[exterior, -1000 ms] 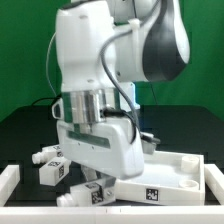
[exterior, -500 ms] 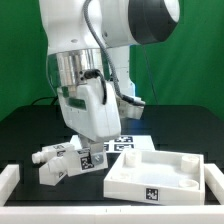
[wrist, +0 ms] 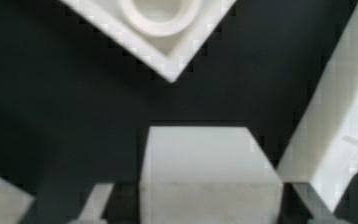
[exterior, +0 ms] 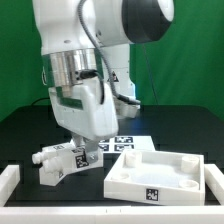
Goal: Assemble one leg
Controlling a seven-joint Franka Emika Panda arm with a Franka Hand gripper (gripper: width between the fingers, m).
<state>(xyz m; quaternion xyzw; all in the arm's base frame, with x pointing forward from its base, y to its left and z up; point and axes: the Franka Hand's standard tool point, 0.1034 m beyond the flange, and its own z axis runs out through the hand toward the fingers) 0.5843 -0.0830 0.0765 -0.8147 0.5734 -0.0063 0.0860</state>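
Now my claw (exterior: 85, 151) straddles one leg (wrist: 202, 168); it is clamped. Two more legs (exterior: 49, 169) and one tray (exterior: 160, 182) sit by the near edge.

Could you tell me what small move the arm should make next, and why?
Probably keep the tool closed and turn the held leg. In the wrist view the leg lies centred between the fingers, and the grip is made.
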